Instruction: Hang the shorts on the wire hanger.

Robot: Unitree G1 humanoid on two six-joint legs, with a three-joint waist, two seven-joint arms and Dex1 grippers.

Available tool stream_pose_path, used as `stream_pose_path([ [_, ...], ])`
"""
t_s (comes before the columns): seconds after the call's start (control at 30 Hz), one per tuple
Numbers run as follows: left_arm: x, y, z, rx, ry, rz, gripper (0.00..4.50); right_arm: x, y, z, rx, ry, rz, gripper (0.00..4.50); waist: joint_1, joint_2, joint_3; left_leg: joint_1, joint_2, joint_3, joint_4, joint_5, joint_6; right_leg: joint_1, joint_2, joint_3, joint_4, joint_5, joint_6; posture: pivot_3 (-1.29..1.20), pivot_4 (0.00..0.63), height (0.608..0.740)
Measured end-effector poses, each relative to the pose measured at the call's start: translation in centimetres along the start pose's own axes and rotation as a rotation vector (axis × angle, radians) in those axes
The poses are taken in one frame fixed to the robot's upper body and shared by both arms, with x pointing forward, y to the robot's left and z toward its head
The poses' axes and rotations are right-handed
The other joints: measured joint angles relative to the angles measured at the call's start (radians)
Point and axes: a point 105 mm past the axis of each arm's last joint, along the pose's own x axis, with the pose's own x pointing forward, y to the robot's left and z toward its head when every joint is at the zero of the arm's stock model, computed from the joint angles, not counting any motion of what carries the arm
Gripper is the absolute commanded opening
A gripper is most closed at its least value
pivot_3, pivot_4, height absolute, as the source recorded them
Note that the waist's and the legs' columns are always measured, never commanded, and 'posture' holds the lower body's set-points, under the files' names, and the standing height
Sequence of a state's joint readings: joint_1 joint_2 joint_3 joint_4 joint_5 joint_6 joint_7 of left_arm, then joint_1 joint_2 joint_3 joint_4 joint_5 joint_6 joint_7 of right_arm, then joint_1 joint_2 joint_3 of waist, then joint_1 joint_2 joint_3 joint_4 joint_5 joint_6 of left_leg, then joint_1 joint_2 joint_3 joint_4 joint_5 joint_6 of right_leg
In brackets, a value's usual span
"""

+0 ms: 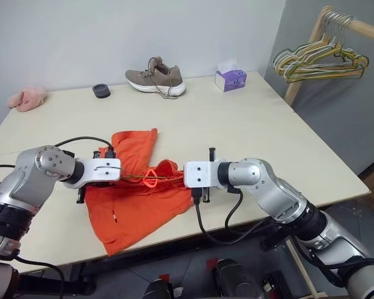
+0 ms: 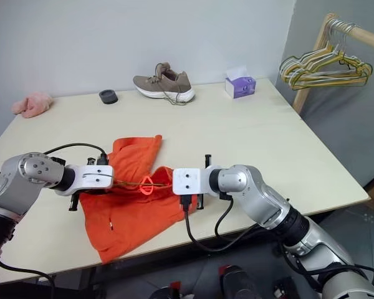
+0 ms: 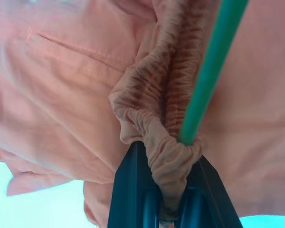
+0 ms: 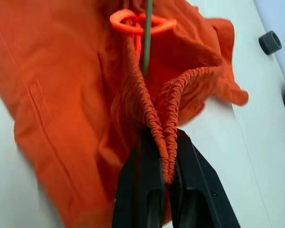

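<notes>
Shorts [image 1: 137, 199]: bright orange fabric, held up over the near edge of the table [image 1: 249, 137], waistband stretched side to side between the two grippers, legs drooping toward the table's near edge, one leg flopped back toward the far side.
Waistband: gathered, ribbed elastic, bunched into tight ruffles where each gripper bit it; a small orange drawstring loop [image 4: 141, 23] stood out at mid-span.
Wire hanger [image 3: 211, 71]: thin green wire, running along the waistband, its long line across the table from left to right; how much of it sat inside the fabric could not be told.
Left gripper [image 3: 171, 209]: black fingers clamped on a wad of waistband, the wire just beside the fold.
Right gripper [image 4: 166, 175]: black fingers pinched tight on the opposite end of the waistband, pointing leftward.
Far side: brown laced sneaker [image 1: 156, 78], purple tissue box [image 1: 230, 79], small dark ring [image 1: 101, 91], fluffy pink cloth [image 1: 27, 98].
Rack [image 1: 349, 28]: wooden, with a bunch of coloured hangers [image 1: 321, 62].
</notes>
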State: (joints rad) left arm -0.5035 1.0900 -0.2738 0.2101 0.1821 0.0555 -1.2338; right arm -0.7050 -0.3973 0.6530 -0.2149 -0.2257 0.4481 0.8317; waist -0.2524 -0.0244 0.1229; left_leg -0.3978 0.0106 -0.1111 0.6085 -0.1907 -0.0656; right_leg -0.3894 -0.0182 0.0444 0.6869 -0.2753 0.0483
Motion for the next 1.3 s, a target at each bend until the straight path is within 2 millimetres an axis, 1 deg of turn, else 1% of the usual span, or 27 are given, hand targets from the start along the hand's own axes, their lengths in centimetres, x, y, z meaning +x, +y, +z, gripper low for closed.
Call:
stream_pose_path([
  [0.1,0.2,0.0,0.4,-0.001,-0.005,0.007,0.00,0.2,0.2,0.2,0.010,-0.006,0.018,0.00,0.000,-0.001,0.000,0.000,0.000,0.000,0.000,0.000,0.000,0.000,0.000,0.000,0.001,0.000,0.000,-0.22,0.022,0.740],
  [0.27,0.7,-0.4,0.7,-0.006,-0.011,0.004,0.00,0.2,0.3,-0.1,0.040,0.000,0.042,1.48,-0.001,-0.001,-0.001,0.000,0.000,0.000,0.000,0.000,0.000,0.000,0.000,0.000,0.001,0.000,0.000,-0.22,0.021,0.740],
  [0.4,1.0,-1.0,0.7,-0.010,-0.016,-0.004,0.00,-0.7,-0.2,-0.6,0.131,0.000,0.041,2.87,-0.001,-0.002,-0.002,0.000,0.000,-0.001,0.001,0.000,0.000,0.000,0.000,0.000,0.002,0.000,0.000,-0.22,0.025,0.740],
  [0.5,1.0,-1.1,0.6,-0.018,-0.022,-0.002,0.00,-1.3,0.6,-1.2,0.198,0.014,0.083,2.87,0.000,-0.003,-0.002,0.000,0.000,-0.001,0.001,0.000,0.000,0.000,0.000,0.000,0.001,0.000,0.000,-0.22,0.026,0.740],
  [0.63,0.9,-1.1,0.7,-0.022,-0.029,0.014,0.00,-2.9,2.0,-2.9,0.285,0.067,0.130,2.87,0.001,-0.003,-0.003,0.000,0.000,-0.001,0.001,0.000,0.000,0.000,0.000,0.000,0.001,0.000,0.000,-0.22,0.031,0.740],
  [0.7,1.0,-1.4,0.5,-0.042,-0.029,0.008,0.00,-3.6,2.1,-3.5,0.318,0.086,0.125,2.87,0.001,-0.003,-0.003,0.001,0.000,-0.001,0.001,0.000,0.000,0.000,0.000,0.000,0.002,0.000,0.000,-0.22,0.032,0.740],
  [0.77,1.0,-1.6,0.4,-0.050,-0.029,0.005,0.00,-3.6,2.1,-3.7,0.334,0.093,0.115,2.87,-0.005,-0.003,-0.003,0.002,0.000,0.000,0.001,0.000,0.000,0.000,0.000,0.000,0.003,0.000,0.000,-0.22,0.032,0.740],
  [0.87,1.0,-1.6,0.7,-0.040,-0.035,0.006,0.00,-2.7,1.9,-4.0,0.358,0.096,0.094,2.87,-0.010,-0.004,-0.003,0.002,0.000,0.000,0.001,0.000,0.000,0.000,0.000,0.000,0.004,0.000,0.000,-0.22,0.032,0.740],
  [0.97,1.0,-1.6,0.9,-0.041,-0.037,0.006,0.00,-1.9,2.2,-4.3,0.367,0.105,0.111,2.87,-0.010,-0.004,-0.003,0.002,0.000,0.000,0.001,0.000,0.000,0.000,0.000,0.000,0.003,0.000,0.000,-0.22,0.032,0.740],
  [1.17,1.0,-1.6,1.0,-0.044,-0.042,0.005,0.00,0.5,2.2,-3.5,0.345,0.087,0.175,2.87,-0.020,-0.004,-0.003,0.002,0.000,0.000,0.001,0.000,0.000,0.000,0.000,0.000,0.003,0.000,0.000,-0.22,0.028,0.740],
  [1.27,1.0,-1.7,1.2,-0.061,-0.050,-0.001,0.00,1.4,2.1,-3.8,0.338,0.098,0.194,2.35,-0.019,-0.004,-0.003,0.002,0.000,0.000,0.001,0.000,0.000,0.001,0.000,0.000,0.003,0.000,0.000,-0.22,0.028,0.740],
  [1.3,1.0,-1.8,1.3,-0.063,-0.057,-0.005,0.00,1.6,2.2,-3.9,0.334,0.099,0.204,2.03,-0.019,-0.004,-0.003,0.002,0.000,-0.001,0.001,0.000,0.000,0.001,0.000,0.000,0.003,0.000,0.000,-0.22,0.028,0.740],
])
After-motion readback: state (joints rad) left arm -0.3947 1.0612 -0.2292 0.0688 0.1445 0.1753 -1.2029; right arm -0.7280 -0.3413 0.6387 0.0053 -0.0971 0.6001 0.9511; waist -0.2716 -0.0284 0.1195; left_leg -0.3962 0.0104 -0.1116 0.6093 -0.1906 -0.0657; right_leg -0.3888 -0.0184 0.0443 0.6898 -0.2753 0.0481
